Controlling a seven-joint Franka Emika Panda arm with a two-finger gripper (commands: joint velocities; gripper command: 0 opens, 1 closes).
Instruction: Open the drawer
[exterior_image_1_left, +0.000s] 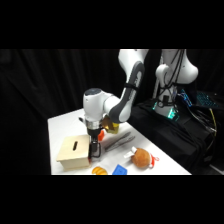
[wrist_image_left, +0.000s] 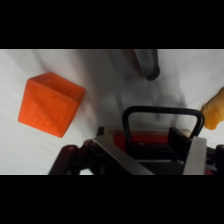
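The drawer sits in the small pale wooden box (exterior_image_1_left: 73, 152) with a dark slot on top, at the table's front left. My gripper (exterior_image_1_left: 93, 150) hangs straight down against the box's right face, low to the table. In the wrist view the drawer's black loop handle (wrist_image_left: 162, 116) lies just past my gripper (wrist_image_left: 157, 146), with a red strip of the drawer front (wrist_image_left: 150, 135) under it. The gripper's black linkage covers the rest of the drawer.
An orange-red block (wrist_image_left: 50, 104) (exterior_image_1_left: 101, 134) lies close by the handle. Metal tongs (exterior_image_1_left: 118, 142) (wrist_image_left: 147, 62) lie to the right, with an orange plush toy (exterior_image_1_left: 141, 158) beyond. A blue block (exterior_image_1_left: 119, 170) and an orange piece (exterior_image_1_left: 99, 171) sit at the front edge. A yellow cup (exterior_image_1_left: 111, 127) stands behind the gripper.
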